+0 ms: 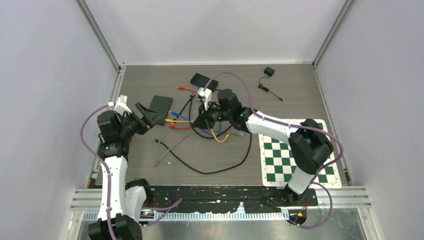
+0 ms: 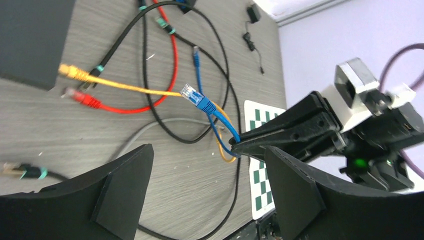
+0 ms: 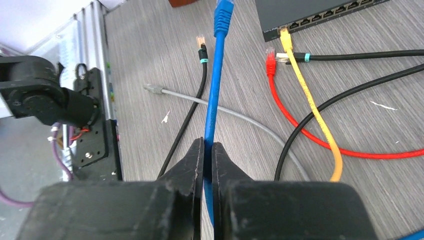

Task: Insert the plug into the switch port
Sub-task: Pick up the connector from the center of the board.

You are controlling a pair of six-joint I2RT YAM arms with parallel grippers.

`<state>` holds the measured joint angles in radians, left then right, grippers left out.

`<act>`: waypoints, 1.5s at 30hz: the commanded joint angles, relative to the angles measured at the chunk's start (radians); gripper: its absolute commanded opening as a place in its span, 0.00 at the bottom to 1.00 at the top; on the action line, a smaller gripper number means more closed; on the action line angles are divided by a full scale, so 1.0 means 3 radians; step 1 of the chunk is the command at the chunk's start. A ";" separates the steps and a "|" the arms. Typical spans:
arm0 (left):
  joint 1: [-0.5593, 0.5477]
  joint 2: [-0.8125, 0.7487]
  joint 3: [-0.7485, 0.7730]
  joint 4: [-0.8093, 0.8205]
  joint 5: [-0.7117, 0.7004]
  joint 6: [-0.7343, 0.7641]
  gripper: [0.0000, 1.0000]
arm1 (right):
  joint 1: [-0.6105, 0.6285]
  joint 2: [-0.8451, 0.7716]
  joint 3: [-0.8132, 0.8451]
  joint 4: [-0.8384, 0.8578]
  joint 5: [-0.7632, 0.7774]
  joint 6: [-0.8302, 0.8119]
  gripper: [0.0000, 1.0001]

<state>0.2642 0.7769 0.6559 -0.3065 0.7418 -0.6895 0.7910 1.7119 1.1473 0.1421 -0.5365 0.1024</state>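
Note:
The switch (image 1: 161, 106) is a flat dark box left of the cable tangle; its port row (image 3: 320, 15) shows in the right wrist view. A yellow plug (image 3: 285, 36) sits at a port, and a red plug (image 3: 270, 55) lies just short of the row. The blue plug (image 2: 194, 96) with its clear tip hangs above the table, pointing toward the switch (image 2: 30, 40). My right gripper (image 3: 208, 147) is shut on the blue cable (image 3: 214, 90) a short way behind that plug. My left gripper (image 2: 208, 165) stands open beside the switch, nothing between its fingers.
Black, grey, red and yellow cables cross the table between the arms (image 1: 200, 150). A black plug with a teal band (image 2: 25, 171) lies near my left fingers. A second blue-black box (image 1: 204, 80) and a small adapter (image 1: 269, 71) sit farther back. A checkered mat (image 1: 290, 160) lies right.

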 commanded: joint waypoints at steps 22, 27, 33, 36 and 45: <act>-0.0502 0.0072 -0.0349 0.2562 0.1827 0.3385 0.84 | -0.0760 -0.0328 0.0166 -0.0192 -0.1921 0.0336 0.05; -0.0821 0.0227 0.0310 0.0395 0.1460 0.5092 0.78 | -0.0759 -0.0370 0.0188 -0.0402 -0.1949 0.0162 0.05; -0.0825 0.0357 0.0412 0.0075 0.1521 0.5419 0.75 | -0.0737 -0.0389 0.0136 -0.0448 -0.1992 0.0136 0.05; -0.0824 0.0400 0.0494 -0.0225 0.1556 0.5626 0.75 | -0.0733 -0.0409 0.0129 -0.0452 -0.1993 0.0110 0.05; -0.0850 0.0560 0.0625 -0.0503 0.1370 0.5809 0.71 | -0.0662 -0.0430 0.0161 -0.0694 -0.1961 -0.0046 0.05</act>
<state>0.0143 0.9154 0.7856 -0.4271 1.1706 1.0187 0.5755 1.6276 1.1576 -0.0399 -1.1072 0.1295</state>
